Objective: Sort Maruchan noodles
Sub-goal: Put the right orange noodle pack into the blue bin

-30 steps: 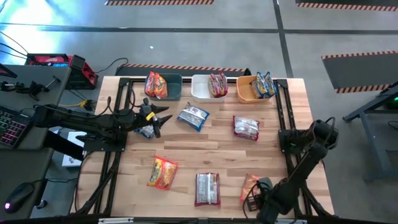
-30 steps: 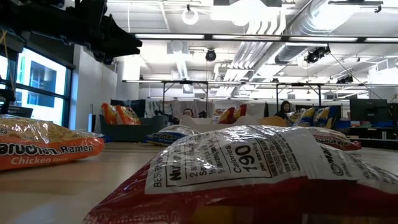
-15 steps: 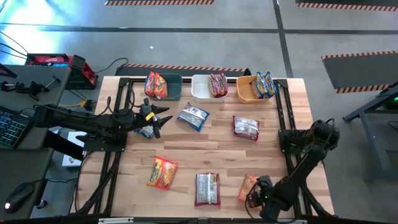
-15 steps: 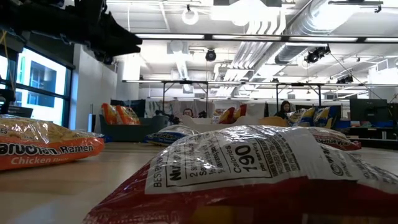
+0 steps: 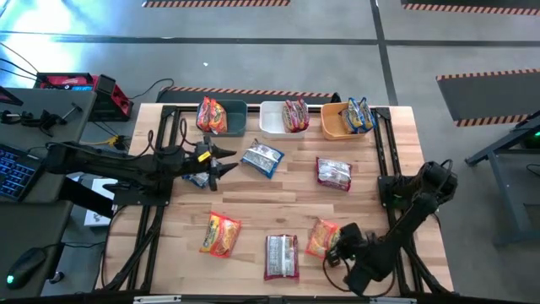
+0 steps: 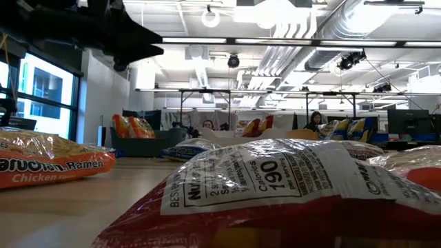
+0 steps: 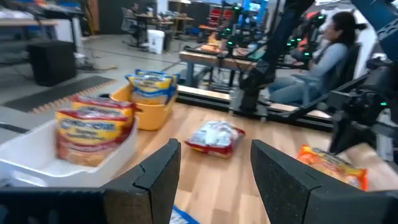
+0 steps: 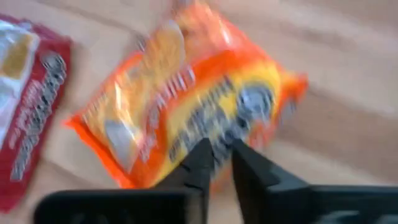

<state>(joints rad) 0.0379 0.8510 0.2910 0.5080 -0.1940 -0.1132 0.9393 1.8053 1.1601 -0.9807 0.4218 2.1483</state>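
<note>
Several ramen packets lie flat on the wood table: a blue-white packet (image 5: pixel 262 159), a white-maroon packet (image 5: pixel 334 173), an orange packet (image 5: pixel 220 234) and a second white-maroon packet (image 5: pixel 282 256). My right gripper (image 5: pixel 339 246), near the table's near edge, is shut on another orange packet (image 5: pixel 321 237) (image 8: pixel 186 106). My left gripper (image 5: pixel 224 163) (image 7: pixel 214 186) hovers open over the left half, above a blue-white packet (image 5: pixel 199 179) and touching nothing. The low view shows the near white-maroon packet (image 6: pixel 275 193) close up. My right gripper pinches the orange packet between its two fingers at the side edge (image 8: pixel 219 152) that faces the arm. The fingers (image 8: pixel 198 163) come slanting from the table's near right. The rest of the packet reaches out beyond the fingertips toward the table's left. Whether it is clear of the wood I cannot tell.
Along the far edge stand a dark-blue bin (image 5: pixel 233 118) with orange packets, a white bin (image 5: pixel 272 120) with maroon packets and an orange bin (image 5: pixel 335 123) with yellow-blue packets. Black frame rails run down both table sides. Bare wood lies mid-table. People sit at desks beyond.
My right gripper has swung toward the table's left and a little toward the far edge, taking the orange packet along, so the packet now sits nearer the white-maroon packet at the near edge. My left gripper has drifted slightly toward the right.
</note>
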